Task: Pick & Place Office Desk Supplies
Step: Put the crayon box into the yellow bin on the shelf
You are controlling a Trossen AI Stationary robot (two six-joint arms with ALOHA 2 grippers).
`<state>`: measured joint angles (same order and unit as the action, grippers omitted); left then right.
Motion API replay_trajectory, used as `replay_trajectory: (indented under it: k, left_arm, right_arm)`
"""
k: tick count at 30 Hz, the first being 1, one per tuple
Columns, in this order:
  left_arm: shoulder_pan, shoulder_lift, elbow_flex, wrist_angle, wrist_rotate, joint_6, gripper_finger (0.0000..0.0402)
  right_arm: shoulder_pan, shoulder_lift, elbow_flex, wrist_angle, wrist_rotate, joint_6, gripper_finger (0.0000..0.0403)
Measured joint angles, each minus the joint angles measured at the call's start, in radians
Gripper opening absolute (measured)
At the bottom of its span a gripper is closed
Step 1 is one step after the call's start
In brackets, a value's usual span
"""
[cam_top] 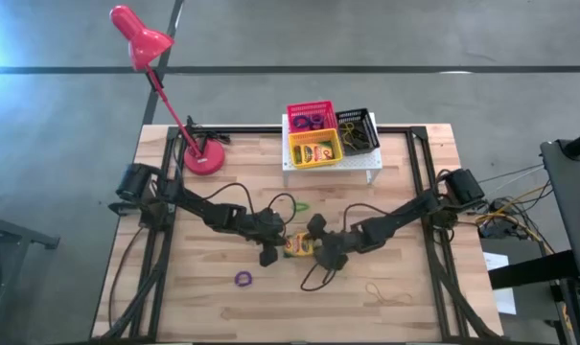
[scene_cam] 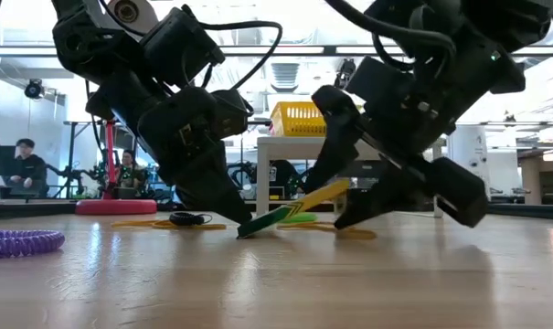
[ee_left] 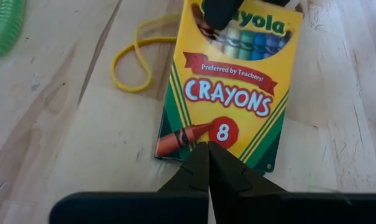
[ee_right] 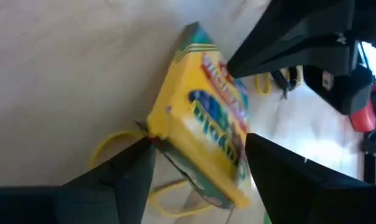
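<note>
The crayon box (cam_top: pixel 297 245) sits tilted on the bench, between the two claws. The left claw (cam_top: pixel 268 256), pressed together, props its edge so the spread right claw (cam_top: pixel 320 259) can grab it.

The crayon box (ee_left: pixel 228 99) shows its print clearly in the left wrist view: big white letters "CRAYONS", a red banner above reading "Preferred by Teachers!", and the numeral "8" in a red circle below. Along the box's far edge, the brand name is partly covered, only "yola" readable. Nothing else is legible.
</note>
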<state>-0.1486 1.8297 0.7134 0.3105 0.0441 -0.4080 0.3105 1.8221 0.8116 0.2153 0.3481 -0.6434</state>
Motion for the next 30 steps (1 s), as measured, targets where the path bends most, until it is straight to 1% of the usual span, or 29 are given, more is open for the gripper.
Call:
replay_trajectory:
  k: [5,9,15,20,23,27,30]
  left_arm:
    - [0.001,0.0,0.0,0.008,0.0,-0.011,0.0]
    - [0.002,-0.014,0.0,0.003,-0.001,-0.019,0.0]
    - [0.013,-0.096,-0.004,-0.042,-0.004,-0.017,0.0001]
    - [0.032,-0.192,-0.003,-0.103,-0.008,-0.007,0.0001]
    - [0.035,-0.259,-0.001,-0.168,-0.061,0.016,0.0001]
    - [0.035,-0.327,-0.002,-0.258,-0.2,0.042,0.0001]
    - [0.034,-0.356,-0.001,-0.296,-0.3,0.043,0.0001]
  right_arm:
    - [0.005,-0.001,0.017,0.003,0.004,0.01,0.0209]
    - [0.022,-0.002,0.021,0.002,-0.002,0.02,0.0163]
    - [0.056,-0.024,0.022,-0.001,-0.002,0.05,0.0091]
    - [0.067,-0.094,0.023,-0.024,0.026,0.094,0.0046]
    - [0.067,-0.173,0.029,-0.086,0.037,0.098,0.0032]
    - [0.058,-0.312,0.057,-0.151,0.086,0.048,0.0033]
    - [0.016,-0.421,0.101,-0.229,0.096,-0.02,0.0034]
